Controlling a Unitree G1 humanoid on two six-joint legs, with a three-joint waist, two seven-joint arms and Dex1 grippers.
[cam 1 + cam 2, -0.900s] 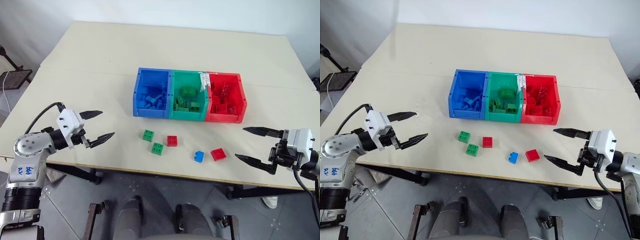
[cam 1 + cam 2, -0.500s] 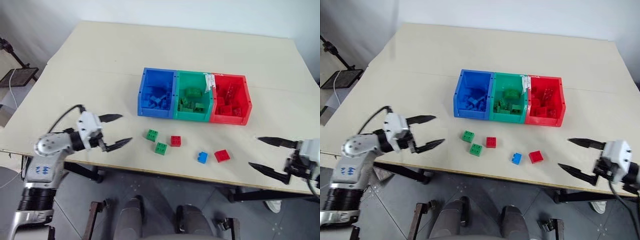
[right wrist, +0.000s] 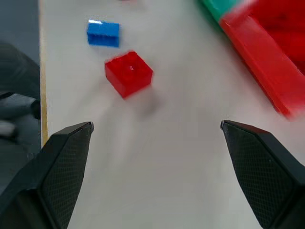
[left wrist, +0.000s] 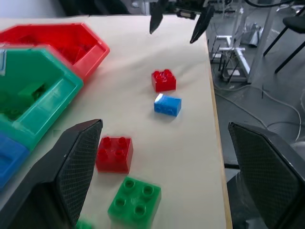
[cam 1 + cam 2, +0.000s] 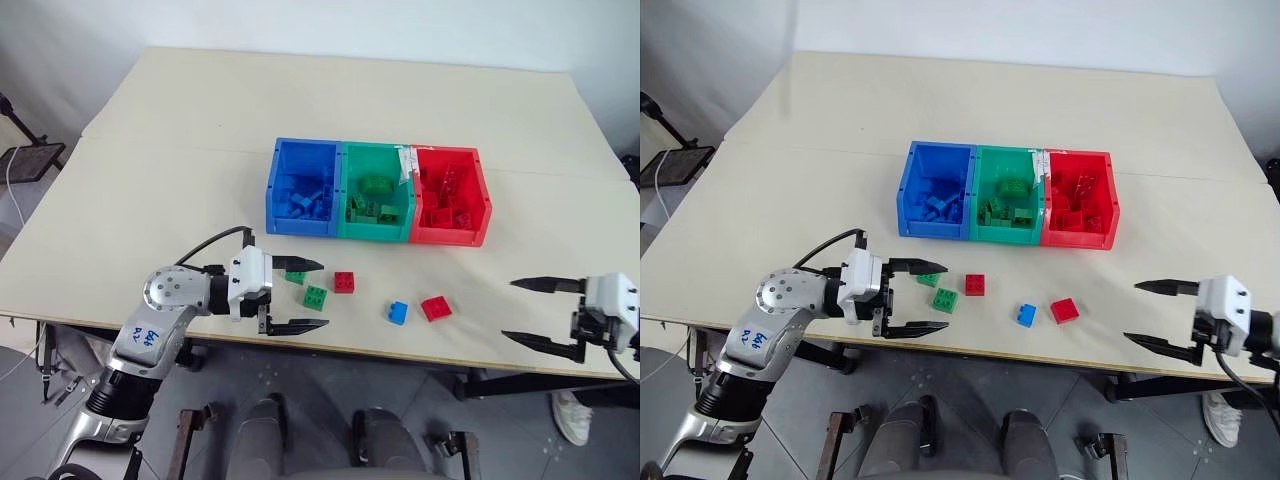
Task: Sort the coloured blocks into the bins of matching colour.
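Observation:
The bins stand joined in a row mid-table: blue (image 5: pixel 300 226), green (image 5: pixel 372 232), red (image 5: pixel 447 237), each holding bricks. Five loose blocks lie in front of them: a green one (image 5: pixel 296 276), another green one (image 5: pixel 316 297), a red one (image 5: pixel 344 282), a blue one (image 5: pixel 398 313) and a second red one (image 5: pixel 436 308). My left gripper (image 5: pixel 322 294) is open and lies level, its fingers on either side of the two green blocks; the nearer green block (image 4: pixel 135 208) sits low between them. Off to the right of the blocks, my right gripper (image 5: pixel 510 310) is open and holds nothing.
The beige table's front edge (image 5: pixel 400 352) runs just below the loose blocks, with grey floor beyond it. In the right wrist view the red block (image 3: pixel 128 73) and the blue block (image 3: pixel 103 33) lie ahead, the red bin (image 3: pixel 271 57) to one side.
My left arm has swung from the table's left edge rightward to the green blocks. The right gripper has drifted slightly outward to the right. Both stay open.

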